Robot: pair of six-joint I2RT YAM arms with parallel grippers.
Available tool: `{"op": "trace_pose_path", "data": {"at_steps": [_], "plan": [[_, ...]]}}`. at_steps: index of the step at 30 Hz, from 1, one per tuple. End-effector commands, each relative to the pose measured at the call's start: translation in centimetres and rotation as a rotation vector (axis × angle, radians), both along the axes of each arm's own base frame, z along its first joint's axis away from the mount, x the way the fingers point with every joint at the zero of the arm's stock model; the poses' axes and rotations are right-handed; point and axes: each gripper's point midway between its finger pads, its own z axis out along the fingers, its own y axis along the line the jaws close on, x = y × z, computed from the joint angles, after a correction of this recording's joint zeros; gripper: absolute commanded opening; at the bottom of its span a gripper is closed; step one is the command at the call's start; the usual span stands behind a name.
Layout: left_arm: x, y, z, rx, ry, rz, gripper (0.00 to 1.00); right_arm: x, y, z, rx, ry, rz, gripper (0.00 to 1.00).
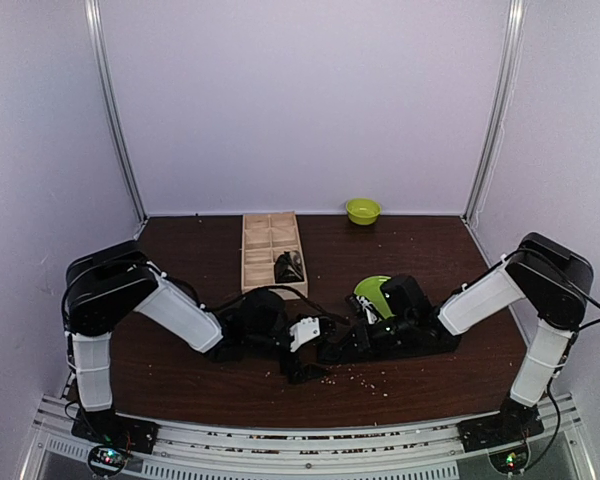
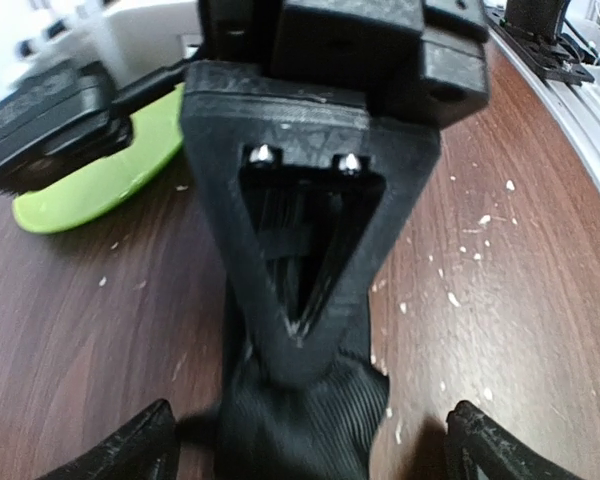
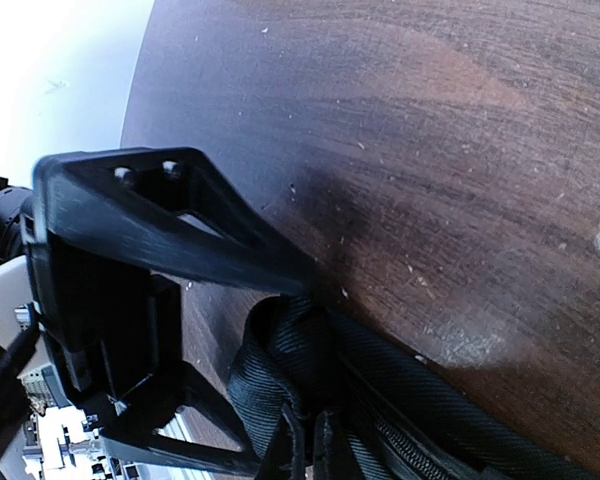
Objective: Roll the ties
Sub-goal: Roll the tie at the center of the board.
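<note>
One of the ties point(image 2: 302, 425), ribbed black fabric, lies on the dark wooden table between the two arms. My right gripper point(image 3: 308, 446) is shut on a folded loop of this tie point(image 3: 280, 365). In the left wrist view its triangular finger point(image 2: 305, 250) points down onto the cloth. My left gripper point(image 2: 310, 440) stands wide open, its fingertips point(image 2: 130, 445) on either side of the tie and touching nothing. From above, both grippers meet tip to tip at the table's middle point(image 1: 322, 352). A rolled tie point(image 1: 288, 267) sits in a box compartment.
A wooden box with compartments point(image 1: 265, 240) stands behind the left arm. A small green bowl point(image 1: 363, 210) is at the back edge. A green dish point(image 1: 372, 292) lies beside the right arm, also in the left wrist view point(image 2: 90, 180). White crumbs speckle the table.
</note>
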Motion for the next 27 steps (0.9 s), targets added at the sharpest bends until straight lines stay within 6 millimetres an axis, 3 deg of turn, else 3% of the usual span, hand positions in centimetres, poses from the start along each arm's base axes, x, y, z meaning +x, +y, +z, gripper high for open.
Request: {"op": "trace_pose_path", "data": {"at_steps": [1, 4, 9, 12, 18, 21, 23, 27], "plan": [[-0.5, -1.1, -1.1, 0.013, 0.01, -0.083, 0.91, -1.2, -1.1, -2.5, -0.089, 0.069, 0.005, 0.0], [-0.9, -1.3, -1.7, 0.027, 0.041, -0.111, 0.81, -1.1, -1.1, -2.4, -0.088, 0.068, 0.002, 0.0], [-1.7, -0.3, -2.4, 0.049, 0.09, -0.108, 0.5, -0.9, -1.1, -2.1, -0.083, 0.068, -0.015, 0.06], [-1.8, 0.3, -2.7, 0.064, 0.104, -0.083, 0.42, -0.6, -1.0, -1.5, -0.069, 0.059, -0.03, 0.12], [-0.8, 0.5, -3.1, 0.092, 0.122, -0.012, 0.4, 0.1, -0.2, 0.4, 0.001, 0.049, -0.056, 0.19], [-0.4, 0.4, -3.0, 0.092, 0.144, 0.021, 0.4, 0.2, -0.1, 0.8, 0.006, 0.041, -0.057, 0.06], [-0.5, 0.4, -2.7, 0.081, 0.158, 0.028, 0.45, 0.3, -0.3, 0.2, -0.03, 0.041, -0.05, 0.0], [-1.2, 1.3, -1.3, -0.014, 0.145, 0.028, 0.62, 0.0, -1.0, -1.6, -0.108, 0.046, -0.031, 0.0]]}}
